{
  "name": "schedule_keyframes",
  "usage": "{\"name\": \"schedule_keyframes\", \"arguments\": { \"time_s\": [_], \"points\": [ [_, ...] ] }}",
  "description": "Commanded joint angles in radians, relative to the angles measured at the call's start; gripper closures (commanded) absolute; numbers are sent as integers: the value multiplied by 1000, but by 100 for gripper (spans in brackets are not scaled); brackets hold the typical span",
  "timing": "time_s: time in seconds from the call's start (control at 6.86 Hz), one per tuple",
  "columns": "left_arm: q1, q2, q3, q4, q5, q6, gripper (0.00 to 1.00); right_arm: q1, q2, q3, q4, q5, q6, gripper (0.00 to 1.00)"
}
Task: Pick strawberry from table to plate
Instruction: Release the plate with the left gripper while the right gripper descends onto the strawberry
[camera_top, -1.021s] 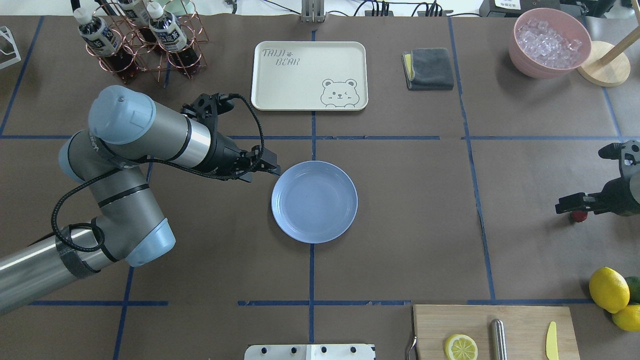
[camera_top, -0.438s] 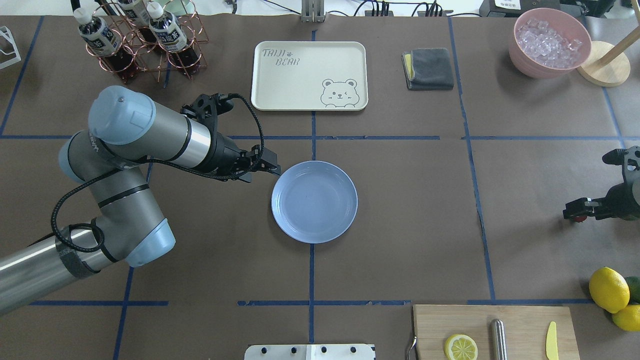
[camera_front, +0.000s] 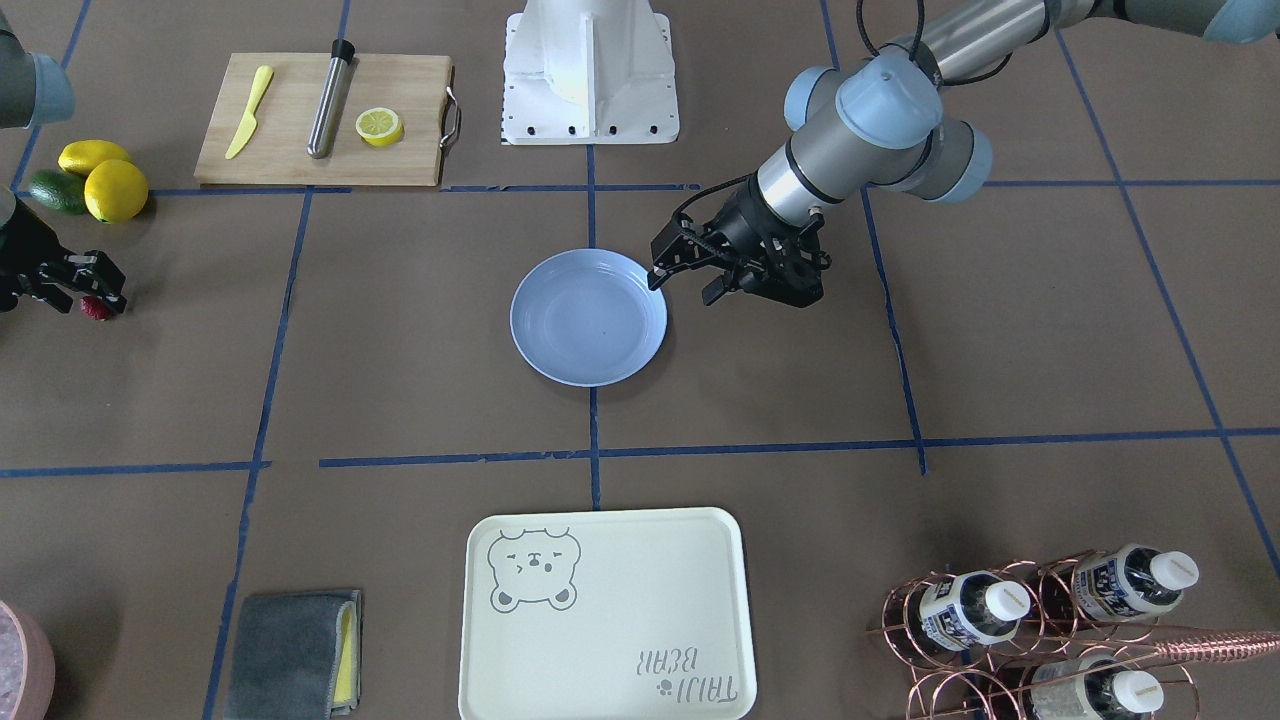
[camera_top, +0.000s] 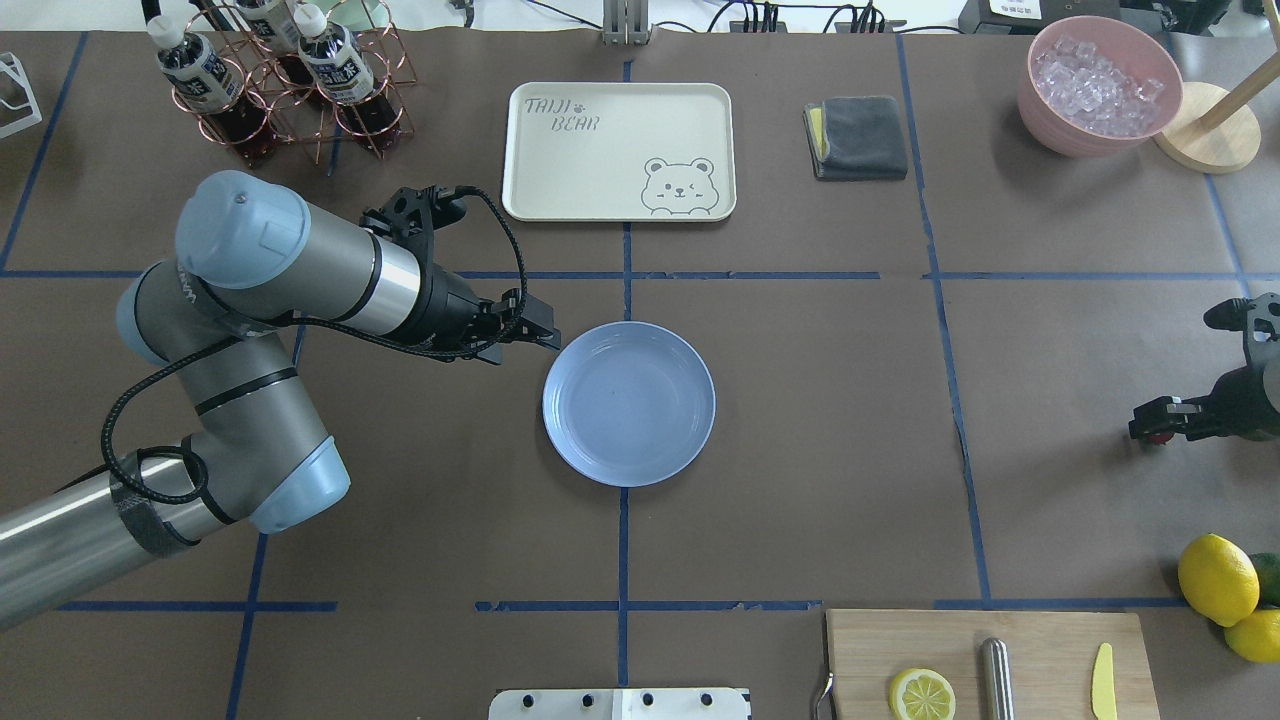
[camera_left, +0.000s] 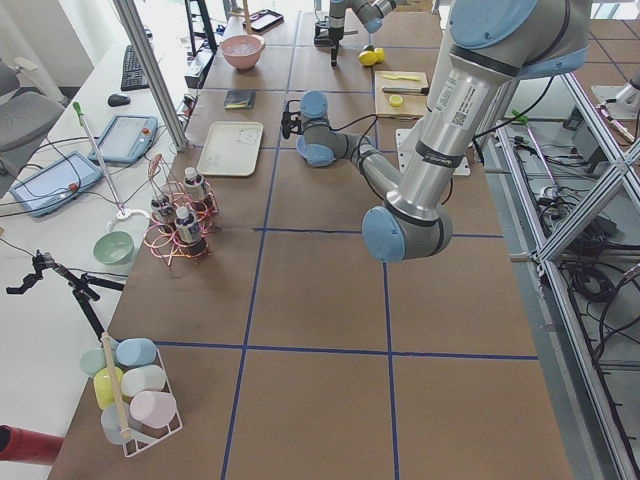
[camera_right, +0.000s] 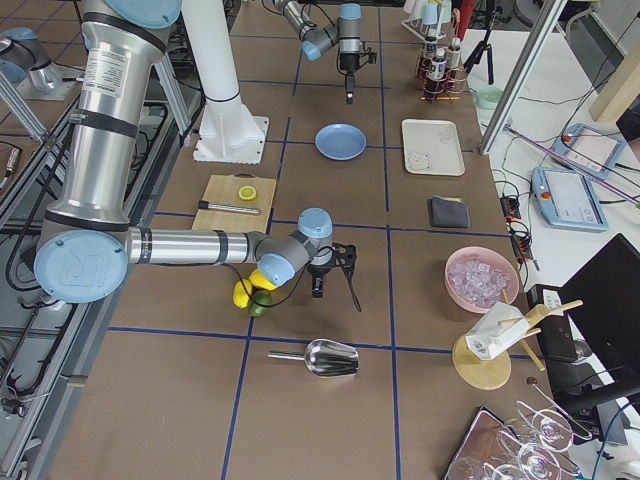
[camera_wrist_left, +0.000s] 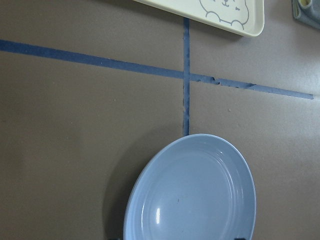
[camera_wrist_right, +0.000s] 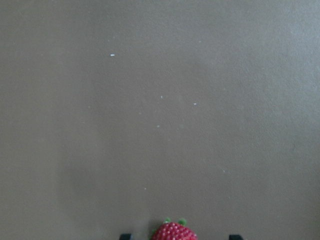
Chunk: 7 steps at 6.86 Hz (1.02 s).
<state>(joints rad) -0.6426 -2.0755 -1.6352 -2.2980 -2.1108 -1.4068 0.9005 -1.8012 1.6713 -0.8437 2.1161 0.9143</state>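
Your right hand (camera_top: 1150, 426) is low to the right of the plate, fingers parted with a gap on either side of the strawberry (camera_wrist_right: 174, 232), which lies on the bare table. The plate (camera_top: 628, 403) is at centre, well apart from it. Your left hand (camera_front: 686, 286) hangs wide at the plate's 10 o'clock rim.

Overhead exterior: high behind the robot, facing forward and down; takes in the middle of the table (camera_top: 800, 400), with the plate (camera_top: 629, 403) near centre.
Exterior front-facing: across the table, steeply down, towards the robot's base (camera_front: 588, 70); shares the plate and the tray (camera_front: 605, 612) with the overhead, left and right reversed.
Exterior left: high at one table end, looking along it.
Exterior right: high at the opposite end; plate far off.
Left wrist-mounted: close, looking down; plate low, tray corner at top.
Right wrist-mounted: very close to bare table; strawberry (camera_wrist_right: 173, 233) at bottom edge.
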Motion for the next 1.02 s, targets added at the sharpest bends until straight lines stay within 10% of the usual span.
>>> {"name": "schedule_keyframes", "arguments": {
  "time_s": [0.0,0.29,0.88],
  "points": [
    [0,0,0,0,0,-1,18,0,0,-1,0,2,0,47],
    [0,0,0,-1,0,-1,18,-2,2,-1,0,5,0,100],
    [0,17,-26,-1,-2,-1,17,-5,54,177,-18,99,178,100]
  ]
}}
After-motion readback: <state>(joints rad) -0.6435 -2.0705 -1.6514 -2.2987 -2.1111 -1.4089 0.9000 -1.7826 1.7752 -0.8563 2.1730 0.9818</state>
